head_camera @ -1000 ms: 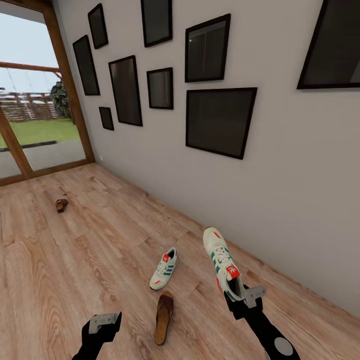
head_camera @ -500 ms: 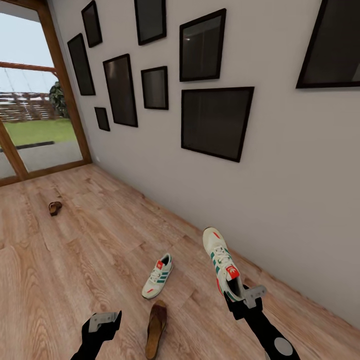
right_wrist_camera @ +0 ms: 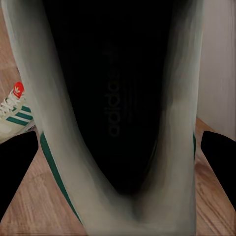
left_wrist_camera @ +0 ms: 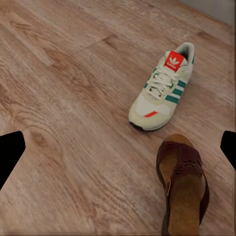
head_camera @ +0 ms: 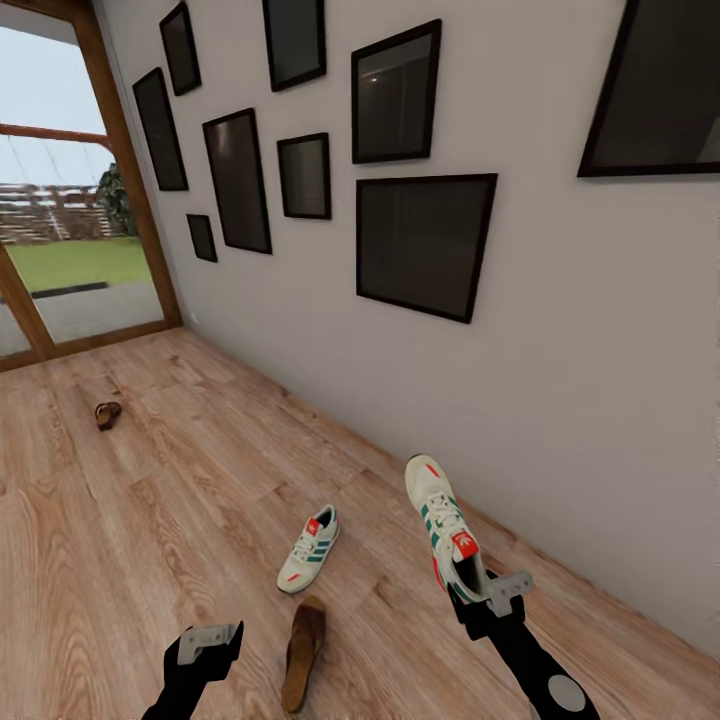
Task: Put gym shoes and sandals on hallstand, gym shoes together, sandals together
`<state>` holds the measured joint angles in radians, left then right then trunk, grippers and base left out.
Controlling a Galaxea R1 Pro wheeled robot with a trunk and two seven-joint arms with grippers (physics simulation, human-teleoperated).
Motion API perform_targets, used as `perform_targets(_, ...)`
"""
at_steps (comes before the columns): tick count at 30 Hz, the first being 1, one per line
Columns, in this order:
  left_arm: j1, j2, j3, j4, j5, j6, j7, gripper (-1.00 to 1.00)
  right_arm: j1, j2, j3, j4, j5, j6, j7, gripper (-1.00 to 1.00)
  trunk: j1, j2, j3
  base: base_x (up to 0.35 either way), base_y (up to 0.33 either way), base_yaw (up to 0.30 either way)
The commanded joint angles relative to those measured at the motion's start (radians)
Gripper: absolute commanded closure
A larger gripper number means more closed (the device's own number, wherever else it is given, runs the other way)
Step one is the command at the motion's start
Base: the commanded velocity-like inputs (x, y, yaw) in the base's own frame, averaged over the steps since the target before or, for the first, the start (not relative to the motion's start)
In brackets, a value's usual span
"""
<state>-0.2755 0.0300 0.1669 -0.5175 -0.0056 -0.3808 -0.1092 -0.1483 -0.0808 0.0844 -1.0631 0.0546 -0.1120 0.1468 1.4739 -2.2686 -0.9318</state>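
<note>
My right gripper (head_camera: 482, 597) is shut on the heel of one gym shoe (head_camera: 443, 524), held above the corridor floor (head_camera: 150, 520) with its toe pointing away; its dark opening (right_wrist_camera: 118, 113) looms close in the right wrist view. The other gym shoe (head_camera: 308, 550) (left_wrist_camera: 162, 91) lies on the planks. One sandal (head_camera: 303, 652) (left_wrist_camera: 183, 184) lies just in front of it. A second sandal (head_camera: 107, 414) sits far off near the glass door. My left gripper (head_camera: 205, 645) (left_wrist_camera: 120, 147) hangs open and empty, low beside the near sandal. The hallstand is out of view.
A grey wall (head_camera: 560, 400) with several black picture frames (head_camera: 420, 245) runs along the right. A wood-framed glass door (head_camera: 60, 250) closes the corridor's far end. Open plank floor stretches to the left.
The whole view has shifted, so the floor shoe and near sandal sit further left and lower in the picture. Both arms keep their pose, and the right gripper still holds the shoe.
</note>
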Motion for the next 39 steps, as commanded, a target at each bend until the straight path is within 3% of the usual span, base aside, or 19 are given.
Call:
perform_targets(1,-0.001,-0.001,0.007,0.001,-0.001,-0.002,-0.010,-1.00,0.000,-0.001,0.001,0.000,0.005,-0.003,0.000,1.00,0.000,0.000,-0.001,-0.071,-0.081,0.000)
perform_targets(10,-0.001,0.000,0.000,0.008,-0.002,0.002,-0.011,-1.00,-0.001,0.008,0.005,-0.057,0.001,0.018,0.025,1.00,0.000,0.000,-0.001,-0.019,-0.021,0.000)
perform_targets(14,-0.002,-0.001,-0.002,0.012,-0.007,0.006,-0.011,-1.00,-0.006,0.013,0.006,-0.151,0.000,0.108,0.072,1.00,0.000,0.000,-0.001,-0.002,-0.003,0.000)
perform_targets(17,-0.002,-0.002,-0.002,0.014,-0.020,0.008,-0.011,-1.00,-0.027,0.030,0.010,-0.231,0.000,0.221,0.105,1.00,0.000,0.000,-0.001,0.000,0.000,0.000)
perform_targets(18,-0.002,-0.001,-0.003,0.014,-0.028,0.008,-0.011,-1.00,-0.041,0.048,0.013,-0.268,-0.001,0.276,0.117,1.00,0.000,0.000,-0.001,0.000,0.000,0.000)
perform_targets(23,-0.002,-0.001,-0.006,0.011,-0.054,0.006,-0.012,-1.00,-0.069,0.103,0.023,-0.345,-0.001,0.399,0.135,1.00,0.000,0.000,-0.001,0.000,0.000,0.000)
perform_targets(26,-0.002,-0.001,-0.006,0.005,-0.078,0.007,-0.011,-1.00,-0.074,0.114,0.025,-0.360,-0.001,0.422,0.156,1.00,0.000,0.000,-0.001,0.000,0.000,0.000)
perform_targets(33,-0.002,-0.003,-0.001,0.001,-0.124,0.009,-0.009,-1.00,-0.077,0.111,0.018,-0.367,0.005,0.437,0.264,1.00,0.000,0.000,-0.001,0.000,0.000,0.000)
perform_targets(39,-0.002,-0.002,-0.001,0.007,-0.131,0.010,-0.009,-1.00,-0.077,0.038,-0.032,-0.374,0.001,0.437,0.331,1.00,0.000,0.000,-0.001,0.000,0.000,0.000)
